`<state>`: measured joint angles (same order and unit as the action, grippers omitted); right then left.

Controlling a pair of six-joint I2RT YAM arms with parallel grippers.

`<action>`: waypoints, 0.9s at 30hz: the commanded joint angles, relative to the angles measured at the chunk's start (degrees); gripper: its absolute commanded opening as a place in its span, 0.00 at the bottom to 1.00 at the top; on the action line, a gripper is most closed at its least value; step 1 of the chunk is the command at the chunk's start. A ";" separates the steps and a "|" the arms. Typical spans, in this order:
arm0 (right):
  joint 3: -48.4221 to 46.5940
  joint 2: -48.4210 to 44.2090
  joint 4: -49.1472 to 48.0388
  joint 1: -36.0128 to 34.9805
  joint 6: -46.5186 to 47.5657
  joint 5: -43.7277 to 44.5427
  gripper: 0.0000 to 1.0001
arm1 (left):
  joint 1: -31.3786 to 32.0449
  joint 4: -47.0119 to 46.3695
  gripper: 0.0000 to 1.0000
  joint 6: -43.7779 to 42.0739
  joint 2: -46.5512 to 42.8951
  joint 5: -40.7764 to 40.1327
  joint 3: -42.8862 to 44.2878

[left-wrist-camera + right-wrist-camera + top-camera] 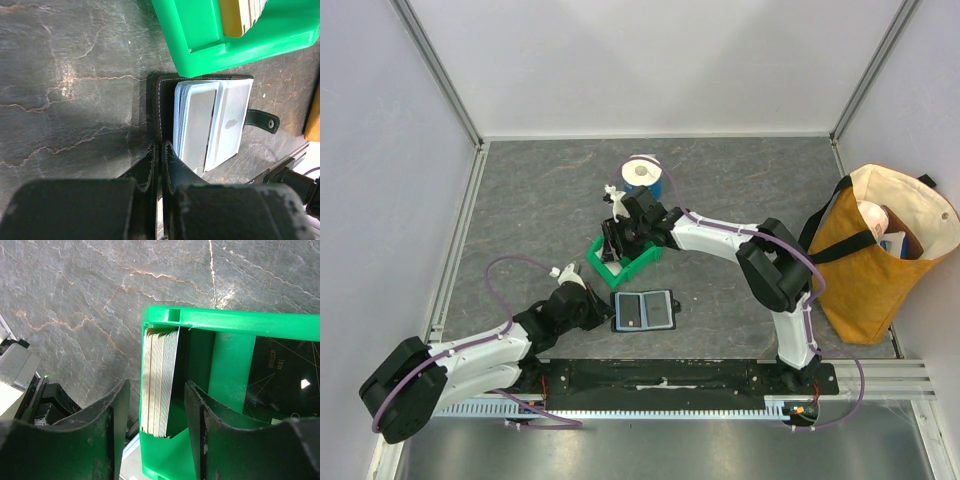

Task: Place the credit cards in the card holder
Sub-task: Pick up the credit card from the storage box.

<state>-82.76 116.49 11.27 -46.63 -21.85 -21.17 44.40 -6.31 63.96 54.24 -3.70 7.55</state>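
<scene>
Jaws wide, the right gripper (156,390) straddles the credit cards (160,375) upright in the green bin (225,320) and should pinch squarely; the left gripper (160,147) clamps the card holder (210,120) beside it.

We take this for a robotics lab, a walled test cell. Behind and beside the green bin (623,262), white panels (650,60) sit in aluminium framing (442,75) around a grey stone-patterned tabletop (520,200). Nearer us than the bin, two cabled robot arms (470,355) are bolted to a black base plate (660,375) on a slotted metal rail (890,372).
</scene>
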 commanded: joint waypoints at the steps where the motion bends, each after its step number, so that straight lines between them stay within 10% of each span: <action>1: -1.17 -3.81 -0.81 0.23 0.40 -1.51 0.52 | -0.02 6.75 0.02 -3.41 1.75 -3.77 -1.05; 10: -0.91 -4.25 -0.81 0.58 0.22 -1.51 0.47 | -0.02 6.66 0.02 -3.50 2.01 -3.77 -1.05; 18: -3.19 -0.92 -0.20 0.84 0.75 -0.45 0.74 | -0.02 6.48 0.02 -3.41 2.27 -3.59 -1.13; 27: -4.25 1.90 0.51 0.75 0.93 -4.23 0.74 | -0.10 6.48 0.02 -3.41 2.36 -3.77 -1.14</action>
<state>-84.60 117.38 11.51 -46.06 -21.58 -22.76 44.45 -6.96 63.96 54.76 -3.90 7.55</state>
